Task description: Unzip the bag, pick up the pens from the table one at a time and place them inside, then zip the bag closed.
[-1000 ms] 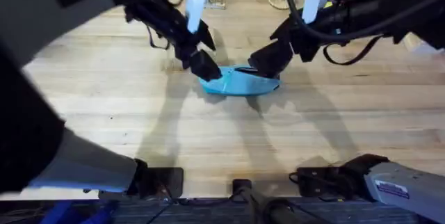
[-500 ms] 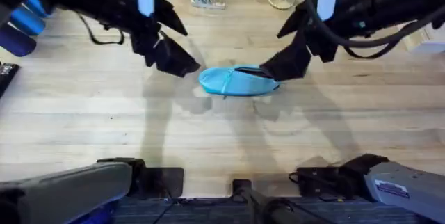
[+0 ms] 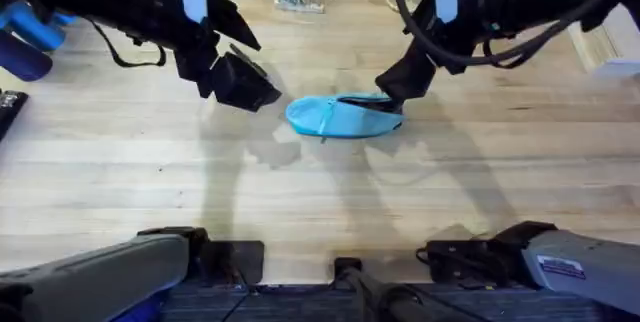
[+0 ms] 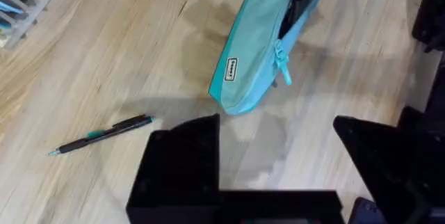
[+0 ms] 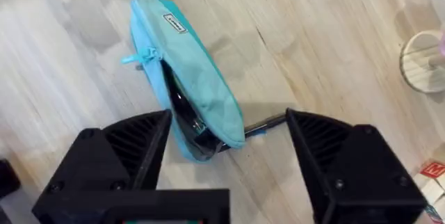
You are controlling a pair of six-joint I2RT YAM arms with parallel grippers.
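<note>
- Light plank-grain table (image 3: 330,202), bare wood at the near edge.
- At centre, turquoise bag (image 3: 340,117) lying flat, zipper partly open at its 3 o'clock end, dark inside.
- At the bag's 9 o'clock, left gripper (image 3: 245,87) hovering above the wood, fingers spread, nothing between them.
- One pen (image 4: 101,135) flat on the wood under the left gripper.
- At the bag's 2 o'clock, right gripper (image 3: 400,87) above the open end, fingers wide apart and empty; second pen (image 5: 265,122) poking out from under the bag.

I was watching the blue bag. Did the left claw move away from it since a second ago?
Yes. The left gripper was above the bag's left end; now it sits off to the left, with bare table between them.
</note>
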